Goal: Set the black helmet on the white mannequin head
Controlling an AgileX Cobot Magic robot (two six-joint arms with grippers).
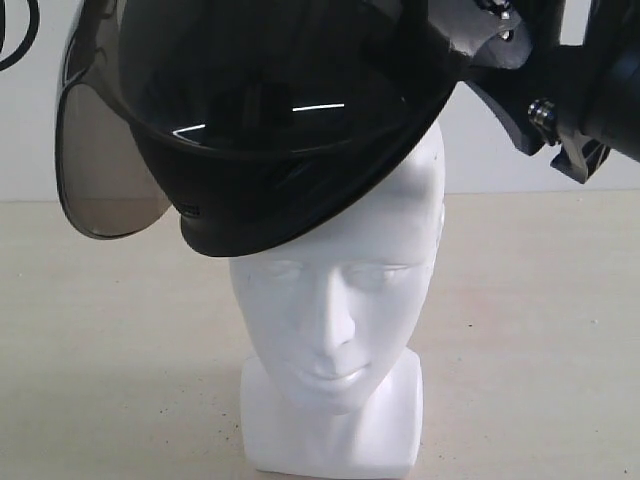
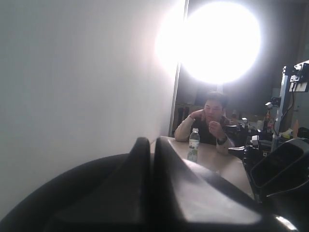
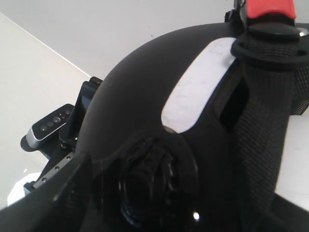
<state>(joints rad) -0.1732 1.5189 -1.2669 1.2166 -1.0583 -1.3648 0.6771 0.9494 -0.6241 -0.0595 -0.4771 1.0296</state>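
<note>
At 12 o'clock on the white mannequin head point(image 1: 335, 300), exterior view. Item one: the black helmet point(image 1: 290, 150), lying crooked across the crown and touching it as far as I can tell, not seated. Its rim dips to the brow near 7 o'clock and lifts toward 2 o'clock, where bare white skull shows beneath. The long axis runs from the smoky visor point(image 1: 105, 180), hanging off at 9 o'clock, up to the rear edge at 2 o'clock. Item two: the right gripper point(image 1: 495, 45), at 2 o'clock, close against that raised rear edge. Its wrist camera is filled with helmet shell, a strap point(image 3: 265, 121) and a red buckle point(image 3: 270, 7). I cannot tell from either view whether its fingers are spread or pinching the rim. Item three: the left gripper point(image 2: 150, 145), absent from the exterior view. Its fingers point(image 2: 135, 179) are closed on the helmet's edge and point toward a seated person point(image 2: 210, 121) and a bottle point(image 2: 193, 145). Item four: the desk point(image 1: 540, 350), pale, carrying the head upright on its neck base. My judgement: placement is nearly done, but the shell wants levelling. The coming move turns on the high side at 2 o'clock, so I would bring that edge down from the right arm's side until the rim sits even.
</note>
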